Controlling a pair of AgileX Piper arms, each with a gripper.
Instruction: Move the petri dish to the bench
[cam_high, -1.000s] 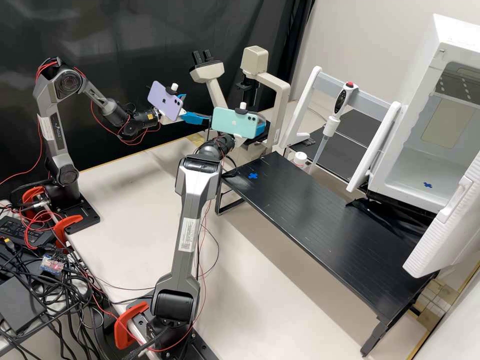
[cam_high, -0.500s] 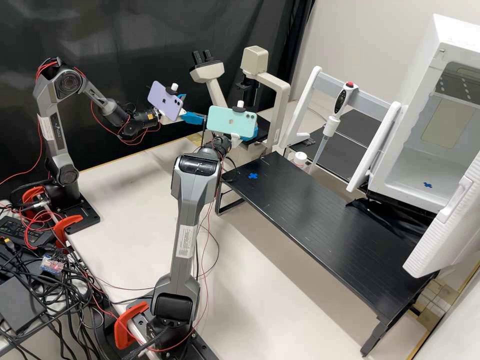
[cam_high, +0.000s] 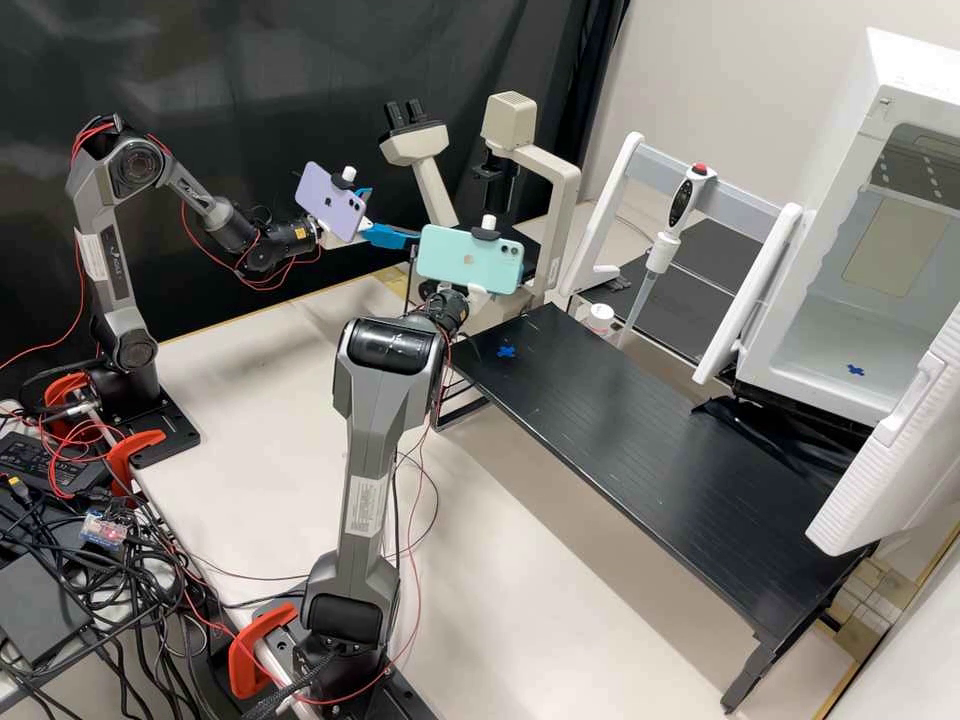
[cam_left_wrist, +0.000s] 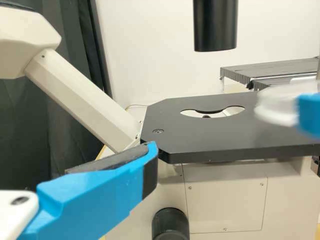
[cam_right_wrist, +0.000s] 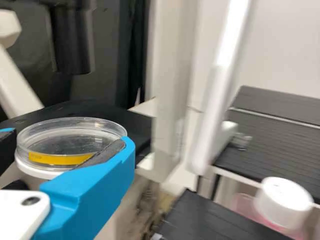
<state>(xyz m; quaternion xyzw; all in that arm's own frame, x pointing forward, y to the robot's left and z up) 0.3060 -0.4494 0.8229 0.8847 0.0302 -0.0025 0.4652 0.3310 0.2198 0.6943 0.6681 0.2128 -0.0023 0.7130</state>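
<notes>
A clear petri dish (cam_right_wrist: 72, 137), marked along its near side by a yellow band (cam_right_wrist: 57, 159), was held at left between the dark-padded blue fingers (cam_right_wrist: 92, 187) of the right pincer (cam_high: 484, 302). Behind it extended the microscope's black stage (cam_right_wrist: 117, 115); a black cylinder (cam_right_wrist: 72, 45) hung at upper left. A pale pillar (cam_right_wrist: 172, 90) stood at centre, beside a blurred white upright (cam_right_wrist: 217, 90). A ribbed black shelf (cam_right_wrist: 280, 140) crossed the right; a white-capped bottle (cam_right_wrist: 282, 200), pink below, occupied the lower right, and a black bench (cam_right_wrist: 205, 220) the bottom centre.
</notes>
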